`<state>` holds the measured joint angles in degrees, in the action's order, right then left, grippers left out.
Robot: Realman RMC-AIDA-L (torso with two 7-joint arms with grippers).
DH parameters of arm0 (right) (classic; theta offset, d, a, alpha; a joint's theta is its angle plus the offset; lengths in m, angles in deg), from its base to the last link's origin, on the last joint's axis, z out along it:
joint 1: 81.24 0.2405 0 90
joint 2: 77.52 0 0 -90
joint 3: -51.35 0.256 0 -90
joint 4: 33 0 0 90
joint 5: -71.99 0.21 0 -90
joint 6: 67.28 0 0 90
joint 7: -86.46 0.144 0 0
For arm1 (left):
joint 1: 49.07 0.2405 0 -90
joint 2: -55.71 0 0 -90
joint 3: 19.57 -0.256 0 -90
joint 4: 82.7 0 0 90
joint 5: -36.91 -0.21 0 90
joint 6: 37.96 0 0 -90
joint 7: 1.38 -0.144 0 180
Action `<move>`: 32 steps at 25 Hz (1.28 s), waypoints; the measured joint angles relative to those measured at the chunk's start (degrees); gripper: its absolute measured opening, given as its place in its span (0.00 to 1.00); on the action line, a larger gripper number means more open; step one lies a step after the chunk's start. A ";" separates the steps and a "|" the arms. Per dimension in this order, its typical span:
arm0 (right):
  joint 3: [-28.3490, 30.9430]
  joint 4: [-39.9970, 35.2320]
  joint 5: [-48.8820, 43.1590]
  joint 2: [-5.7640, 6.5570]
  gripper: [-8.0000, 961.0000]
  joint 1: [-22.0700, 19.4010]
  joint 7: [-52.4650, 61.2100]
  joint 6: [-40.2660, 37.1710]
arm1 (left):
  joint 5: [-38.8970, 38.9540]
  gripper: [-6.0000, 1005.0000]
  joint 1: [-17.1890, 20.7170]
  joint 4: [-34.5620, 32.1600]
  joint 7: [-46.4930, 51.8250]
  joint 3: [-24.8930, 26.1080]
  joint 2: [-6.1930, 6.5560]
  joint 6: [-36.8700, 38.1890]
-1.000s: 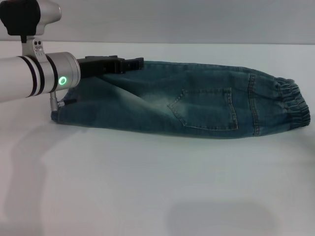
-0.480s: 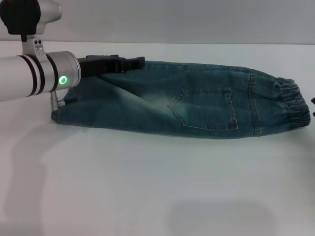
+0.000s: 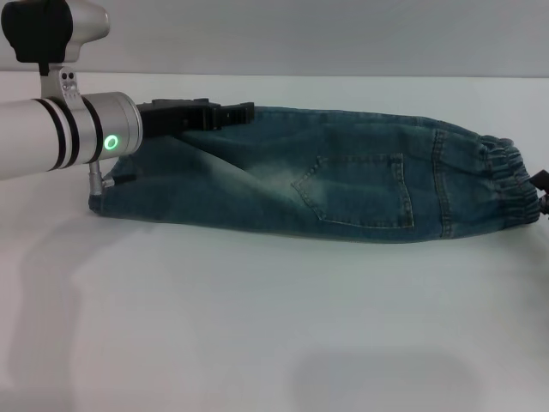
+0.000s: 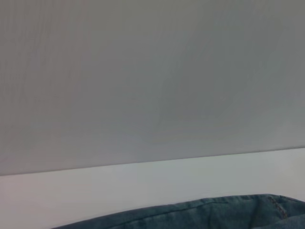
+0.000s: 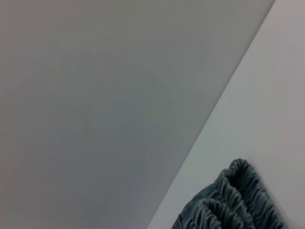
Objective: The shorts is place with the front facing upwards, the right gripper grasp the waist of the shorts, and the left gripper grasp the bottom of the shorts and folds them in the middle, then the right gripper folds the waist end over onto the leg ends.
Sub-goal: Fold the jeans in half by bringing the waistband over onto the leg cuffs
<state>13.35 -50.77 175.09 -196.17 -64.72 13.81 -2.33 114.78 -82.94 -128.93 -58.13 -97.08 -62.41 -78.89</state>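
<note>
While the shorts (image 3: 343, 176) lie folded lengthwise on the white table (image 3: 257, 326), the back patch pocket (image 3: 356, 190) faces up. The gathered waist (image 3: 515, 184) points to the robot's right. The leg ends (image 3: 107, 193) point to the robot's left, partly hidden behind the left arm.

Left gripper (image 3: 233, 112):
- It reaches in from the left, low over the far edge of the shorts, close to the leg ends.
- Its black fingers are spread wide apart above the denim edge.
- No cloth is pinched between them.
- The silver arm behind it carries a lit green ring (image 3: 110, 142).

Right gripper (image 3: 542, 187):
- Only a small dark part shows at the right border of the head view, just beside the waist.
- It is partly open.

Wrist views:
- The left wrist view shows the far edge of the shorts (image 4: 190, 212) on the table, with the grey wall (image 4: 152, 71) beyond.
- The right wrist view shows the ruffled waist (image 5: 233, 205) close by, resting on the table.
</note>
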 joint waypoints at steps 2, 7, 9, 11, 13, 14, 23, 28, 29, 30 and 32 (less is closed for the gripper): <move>0.01 0.02 0.00 0.00 0.48 -0.02 0.00 -0.09 | 0.00 0.83 0.01 0.04 0.00 0.00 0.00 -0.12; 0.03 0.03 0.00 0.10 0.47 0.32 0.07 -0.84 | 0.00 0.83 -0.02 0.14 -0.03 0.00 0.00 -0.28; 0.02 0.03 -0.07 0.13 0.47 0.64 0.12 -1.58 | -0.01 0.83 -0.03 0.16 -0.03 0.00 0.00 -0.31; -0.03 0.03 -0.35 0.14 0.46 0.96 0.19 -2.19 | -0.01 0.83 -0.05 0.17 -0.03 0.00 0.00 -0.39; -0.04 0.02 -0.78 0.15 0.46 1.40 0.31 -2.81 | 0.00 0.83 -0.09 0.17 -0.03 0.00 0.00 -0.44; -0.05 0.02 -1.36 0.16 0.46 1.79 0.56 -3.57 | -0.01 0.83 -0.13 0.17 -0.03 0.00 0.00 -0.46; -0.15 0.04 -4.05 0.17 0.44 3.55 1.94 -5.04 | 0.03 0.83 -0.17 0.18 -0.03 0.00 0.00 -0.47; -0.14 -0.29 -7.02 0.21 0.42 4.26 3.58 -5.85 | 0.08 0.83 -0.50 0.25 -0.03 0.00 0.00 -0.35; -0.14 -0.33 -7.46 0.22 0.42 4.33 3.84 -6.08 | 0.09 0.83 -0.56 0.30 -0.05 0.00 0.00 -0.32; -0.15 -0.37 -7.78 0.24 0.42 4.35 4.04 -6.32 | 0.09 0.83 -0.59 0.34 -0.10 0.00 0.00 -0.31; -0.14 -0.47 -8.20 0.25 0.42 4.36 4.21 -6.73 | 0.09 0.83 -0.64 0.37 -0.25 0.00 0.00 -0.29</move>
<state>13.21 -51.24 166.89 -195.92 -60.35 18.02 -9.06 114.88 -83.58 -128.56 -58.38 -97.08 -62.41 -79.18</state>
